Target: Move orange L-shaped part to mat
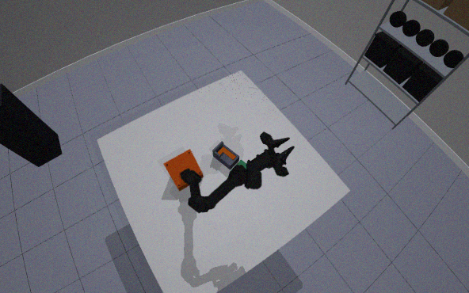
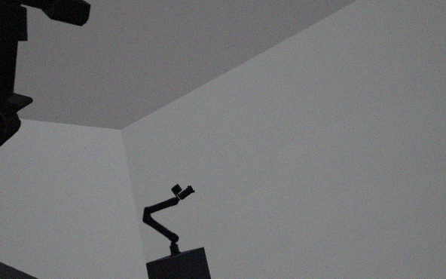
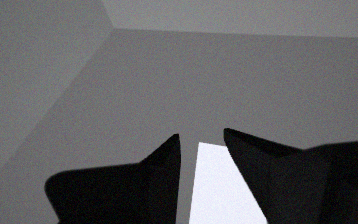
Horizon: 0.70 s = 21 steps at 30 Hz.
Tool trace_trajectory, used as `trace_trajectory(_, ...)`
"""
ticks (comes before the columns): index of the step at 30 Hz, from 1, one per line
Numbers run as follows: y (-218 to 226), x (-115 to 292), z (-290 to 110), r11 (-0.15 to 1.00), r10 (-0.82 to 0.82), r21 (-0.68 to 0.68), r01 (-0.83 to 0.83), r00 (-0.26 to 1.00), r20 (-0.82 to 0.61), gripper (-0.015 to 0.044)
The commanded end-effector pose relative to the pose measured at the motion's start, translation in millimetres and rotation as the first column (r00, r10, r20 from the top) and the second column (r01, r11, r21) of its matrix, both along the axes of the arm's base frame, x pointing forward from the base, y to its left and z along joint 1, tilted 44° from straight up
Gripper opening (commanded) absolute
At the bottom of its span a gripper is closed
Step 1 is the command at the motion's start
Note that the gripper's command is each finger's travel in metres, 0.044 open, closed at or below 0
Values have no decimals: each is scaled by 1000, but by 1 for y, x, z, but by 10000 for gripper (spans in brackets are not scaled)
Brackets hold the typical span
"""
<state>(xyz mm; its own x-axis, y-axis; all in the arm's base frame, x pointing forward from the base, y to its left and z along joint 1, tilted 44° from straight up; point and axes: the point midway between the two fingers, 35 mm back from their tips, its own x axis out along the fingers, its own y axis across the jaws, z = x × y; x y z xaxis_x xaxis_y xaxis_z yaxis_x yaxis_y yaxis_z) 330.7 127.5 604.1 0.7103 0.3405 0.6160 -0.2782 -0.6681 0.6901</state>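
one arm [image 1: 222, 190] reaches from its orange base plate [image 1: 183, 169] at centre-left of the top view toward the right, and its gripper [image 1: 287, 145] sits right of centre with the two pointed fingers [image 1: 282, 140] partly closed and nothing between them; in the wrist view the finger tips frame only a pale strip of the white table top [image 3: 220, 190] and grey walls and ceiling beyond. the orange l-shaped part [image 1: 226, 151] lies inside the grey tray [image 1: 226, 154], just left of the gripper and apart from it; whether it sits flush is hard to tell at this size. a small corner of the green mat [image 1: 242, 165] shows at the tray's lower right, mostly covered by the forearm. in the exterior view the arm [image 2: 162, 215] is a dark silhouette low in the frame, raised well above its pedestal
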Motion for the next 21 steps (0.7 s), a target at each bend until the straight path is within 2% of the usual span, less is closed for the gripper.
trace_trajectory(1,20,48,-58,985,-102,-153,76,981,-166,180)
trace_trajectory(6,47,94,-152,898,-251,-432,84,903,-348,180)
trace_trajectory(11,66,117,-258,699,-415,-714,-32,795,-442,180)
trace_trajectory(14,71,117,-323,518,-506,-840,-163,733,-455,180)
trace_trajectory(17,71,106,-389,286,-582,-900,-329,686,-436,180)
trace_trajectory(21,61,75,-472,-93,-644,-821,-563,663,-382,180)
